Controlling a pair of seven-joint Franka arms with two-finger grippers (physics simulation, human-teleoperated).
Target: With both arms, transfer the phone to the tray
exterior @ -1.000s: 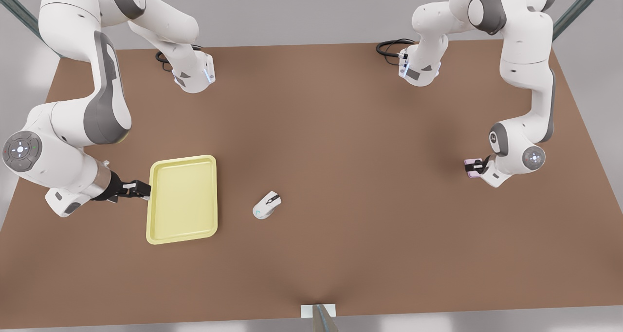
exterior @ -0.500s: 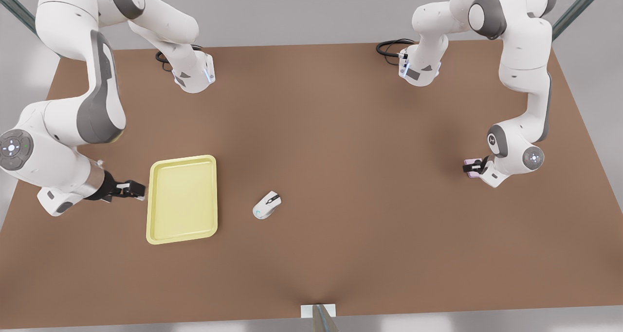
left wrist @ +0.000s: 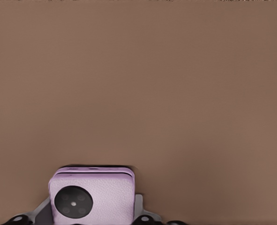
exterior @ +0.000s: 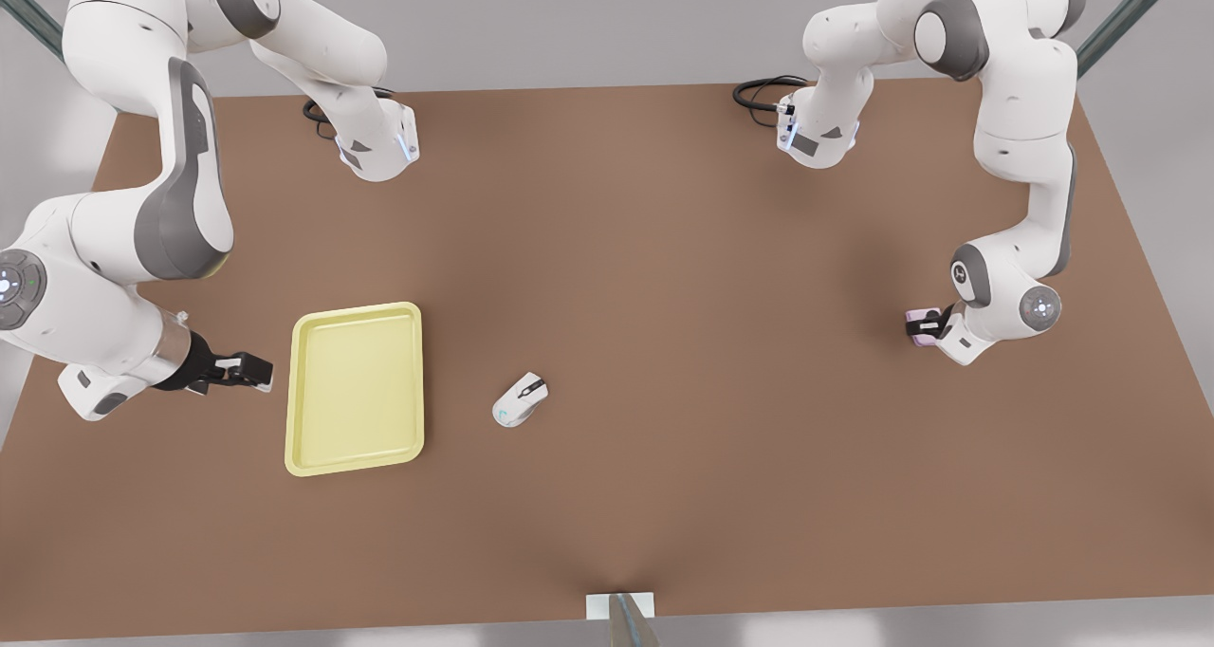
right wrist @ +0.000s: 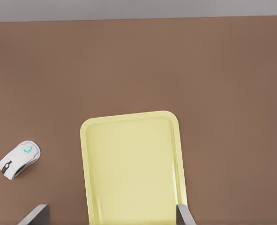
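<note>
Matte brown table (exterior: 664, 296), grey surround. Left gripper (exterior: 925, 324) clamps the lilac, leather-grained phone (left wrist: 92, 196) at the front view's right. Right gripper (exterior: 254, 372), fingers spread, sits just beside the smooth yellow rimmed tray (exterior: 356, 386); white mouse (exterior: 521, 399) nearby.

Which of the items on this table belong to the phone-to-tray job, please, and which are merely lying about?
Part of the job:
- phone, held in the left pincer
- tray
- right pincer, open beside the tray

Lying about:
- computer mouse
- coiled cables by the arm bases

Left gripper (exterior: 925, 326) low at the front view's right, fingers apparently closed on a held item, right gripper (exterior: 261, 371) low at the left, fingers spread, both arms bent
</note>
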